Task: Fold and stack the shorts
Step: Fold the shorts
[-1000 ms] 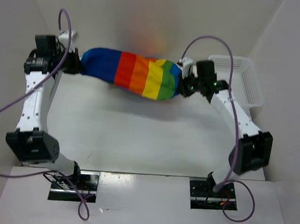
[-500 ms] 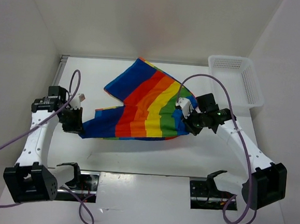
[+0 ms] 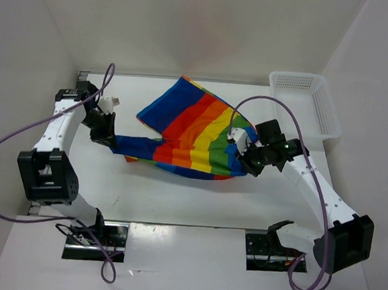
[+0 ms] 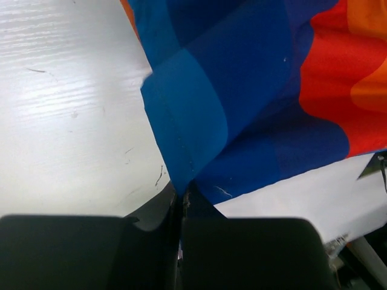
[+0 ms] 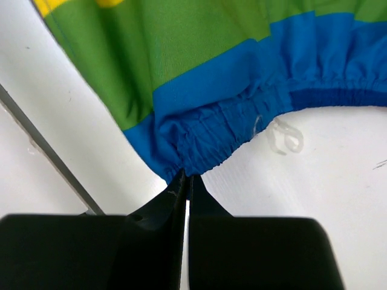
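The rainbow-striped shorts [image 3: 188, 131] lie spread across the middle of the white table, one leg reaching toward the back. My left gripper [image 3: 107, 135] is shut on the blue hem of the near leg [image 4: 187, 130] at the shorts' left end. My right gripper [image 3: 241, 161] is shut on the gathered blue waistband [image 5: 242, 115] at the right end. A loop of white drawstring [image 5: 284, 138] lies on the table just beside the waistband. The near edge of the cloth hangs stretched between the two grippers.
A white mesh plastic basket [image 3: 318, 101] stands at the back right of the table [image 3: 177, 191]. White walls close in the left, back and right sides. Purple cables loop over both arms.
The shorts came down from being held up near the back onto the table. In the last half second my left gripper moved back and right, pulling the blue leg hem; the right gripper barely moved.
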